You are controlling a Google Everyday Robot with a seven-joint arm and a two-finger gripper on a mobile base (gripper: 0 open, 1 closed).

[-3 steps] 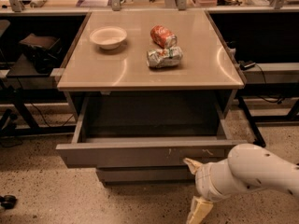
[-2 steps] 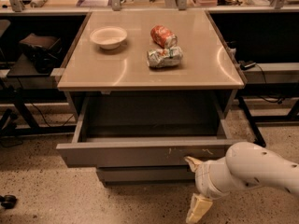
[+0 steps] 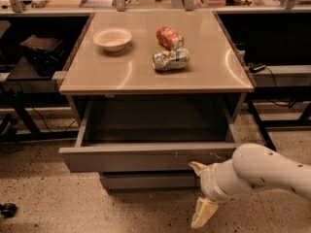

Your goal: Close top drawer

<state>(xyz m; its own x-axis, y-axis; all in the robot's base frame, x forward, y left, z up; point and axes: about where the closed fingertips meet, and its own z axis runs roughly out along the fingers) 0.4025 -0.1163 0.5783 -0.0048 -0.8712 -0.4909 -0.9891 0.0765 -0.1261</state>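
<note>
— Under the tabletop [image 3: 214, 76], what of the top drawer [image 3: 146, 157]?

— Sits pulled far out toward the camera, dark inside open to view from above. Spans nearly the whole width of the cabinet. Bears small pale scratches [image 3: 176, 154] on the flat grey face, right of centre.

— And the gripper [image 3: 197, 194]?

— Hangs low at the right, in front of that face, at the end of a white arm [image 3: 272, 171] entering from the right edge. Gapes wide, holding nothing. With the upper finger [image 3: 197, 168], reaches the lower edge of the drawer front, just below the scratches; touching or only near, cannot tell. With the lower finger [image 3: 204, 212], points down toward the speckled floor [image 3: 73, 203].

— Beneath the open one?

— Shows another grey front [image 3: 146, 180], set further back, pushed in.

— Up on top?

— Carries a pale bowl [image 3: 112, 38], upright, at the back left. To its right, a red can [image 3: 169, 37] on its side; just in front of that, a crushed silvery can [image 3: 171, 59], also lying down. Close together, the pair; touching or apart, cannot tell. Well clear of the bowl, both.
</note>
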